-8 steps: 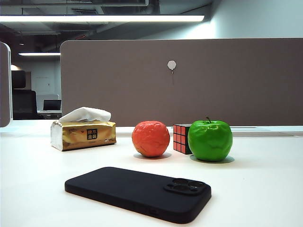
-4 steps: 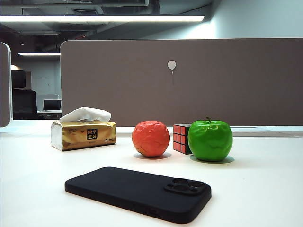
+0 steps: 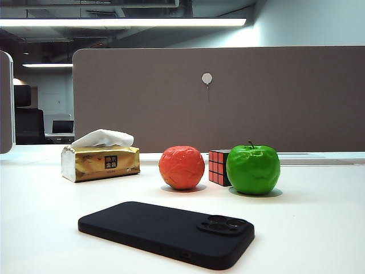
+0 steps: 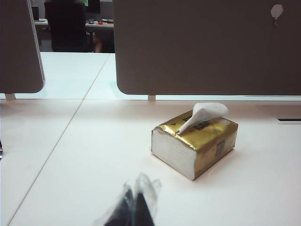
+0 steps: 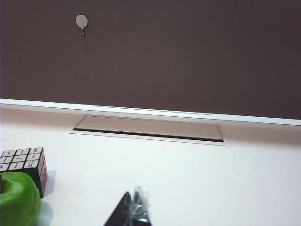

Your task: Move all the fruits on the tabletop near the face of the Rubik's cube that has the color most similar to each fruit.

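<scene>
Nothing on the bench [image 3: 319, 228] differs from the earlier exterior frames: every item sits where it was, and neither arm shows there. Orange fruit [image 3: 181, 167], round with wrinkled skin, stands just left of the cube [image 3: 218, 166], whose red face with black grid lines looks toward it. The glossy green apple [image 3: 253, 169], dark stem up, sits just right of the cube, overlapping its edge in this view. A gold foil tissue box [image 3: 101, 162] lies farther left, a white tissue sticking out of its top slot. A flat matte black phone [image 3: 166, 232] lies nearest the camera, lens cluster up.

Left wrist view: the left claw [image 4: 135, 203] hangs well above bare white bench, its wrapped tips pressed together, holding nothing; the tissue box lies beyond it.

Right wrist view: the right claw [image 5: 135, 207] is likewise pressed together and empty, near the apple and cube, touching neither. A rectangular cable hatch [image 5: 148, 128] lies flush in the bench.
</scene>
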{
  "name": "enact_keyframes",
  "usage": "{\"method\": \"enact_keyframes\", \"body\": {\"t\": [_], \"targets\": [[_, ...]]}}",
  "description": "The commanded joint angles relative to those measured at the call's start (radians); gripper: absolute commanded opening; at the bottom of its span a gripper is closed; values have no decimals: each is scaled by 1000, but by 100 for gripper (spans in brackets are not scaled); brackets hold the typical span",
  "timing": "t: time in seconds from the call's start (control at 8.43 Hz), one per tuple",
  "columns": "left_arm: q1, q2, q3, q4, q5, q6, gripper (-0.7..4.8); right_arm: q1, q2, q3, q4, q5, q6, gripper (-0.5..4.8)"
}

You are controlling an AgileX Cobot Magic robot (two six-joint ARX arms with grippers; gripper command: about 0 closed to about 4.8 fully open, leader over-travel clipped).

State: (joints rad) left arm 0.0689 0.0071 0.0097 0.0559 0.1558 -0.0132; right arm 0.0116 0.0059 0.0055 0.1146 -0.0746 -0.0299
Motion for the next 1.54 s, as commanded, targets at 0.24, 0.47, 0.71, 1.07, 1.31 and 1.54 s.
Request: {"method": "enact_keyframes", "body": {"t": [0.24,0.47,0.71,1.07,1.31,1.54], "targets": [[-6,0,2,4,24,-21,-5,0,1,0,16,-2,3,-1],[-51,0,2,4,-4,-21,-5,0,1,0,15,-2,3,-1],[-51,0,2,2,-3,-30,-5,0,1,0,15,-2,3,-1],[-100,0,2,-19,-50,-24,-5,0,1,0,9,9,3,-1],[-101,0,1,-25,-47,-28,-5,0,1,0,-14,12,3,-1],[-101,0,1,-24,-47,-28,-5,0,1,0,-21,12,3,-1]]}}
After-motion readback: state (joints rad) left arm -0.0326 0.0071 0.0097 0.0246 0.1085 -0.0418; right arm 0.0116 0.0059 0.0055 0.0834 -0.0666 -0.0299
